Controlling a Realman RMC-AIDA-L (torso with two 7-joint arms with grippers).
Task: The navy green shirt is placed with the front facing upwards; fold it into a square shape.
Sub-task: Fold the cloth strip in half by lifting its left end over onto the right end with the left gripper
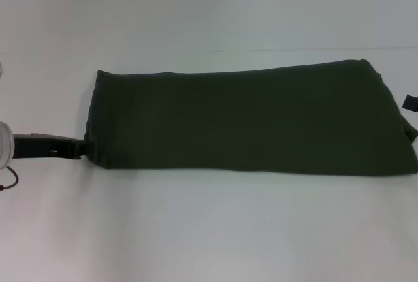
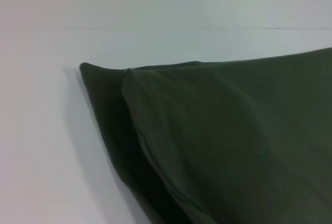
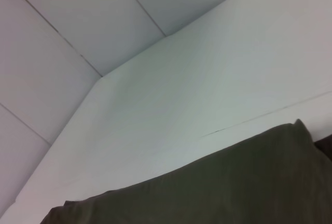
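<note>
The navy green shirt (image 1: 251, 122) lies folded into one long dark olive band across the white table, plain side up, with no lettering showing. My left gripper (image 1: 80, 147) reaches in low from the left and touches the band's left end near its front corner. The left wrist view looks closely at that end of the shirt (image 2: 218, 146), where stacked layers show along the edge. A small dark part at the shirt's right end appears to be my right gripper (image 1: 411, 102). The right wrist view shows only the shirt's far edge (image 3: 218, 193).
The white table (image 1: 209, 230) spreads wide in front of the shirt and behind it. A thin seam (image 1: 313, 49) crosses the table beyond the shirt. A white round part of my left arm (image 1: 4, 145) with a red wire sits at the left edge.
</note>
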